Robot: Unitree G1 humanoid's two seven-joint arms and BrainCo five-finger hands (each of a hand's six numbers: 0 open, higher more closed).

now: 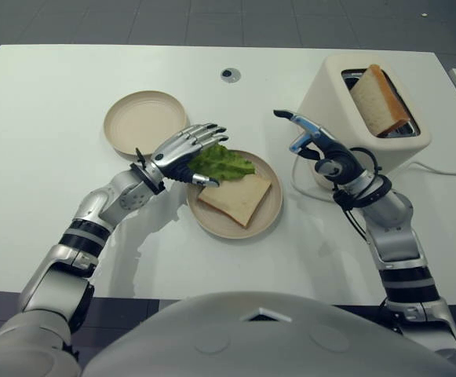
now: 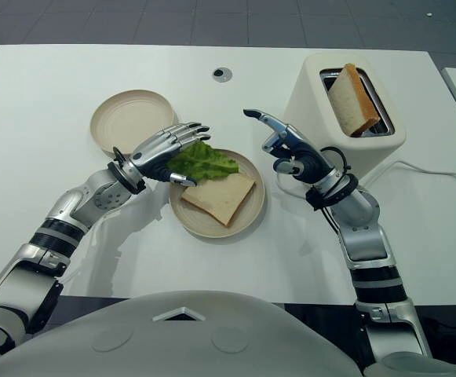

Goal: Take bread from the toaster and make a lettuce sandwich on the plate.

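Note:
A green lettuce leaf [image 1: 226, 163] lies over the far edge of a tan plate [image 1: 220, 226], touching a slice of bread [image 1: 237, 196] that rests flat on the plate. My left hand [image 1: 180, 153] is open at the leaf's left end, fingers above and thumb below. At the right stands a cream toaster [image 1: 333, 90] with a second bread slice [image 1: 378, 100] sticking up from its slot. My right hand [image 1: 322, 149] hovers between plate and toaster, index finger out and the other fingers curled, holding nothing.
A second, empty tan plate [image 1: 145, 122] sits behind my left hand. The toaster's white cable [image 1: 447, 169] runs to the right across the table. A small round hole [image 1: 230, 75] marks the table's far middle.

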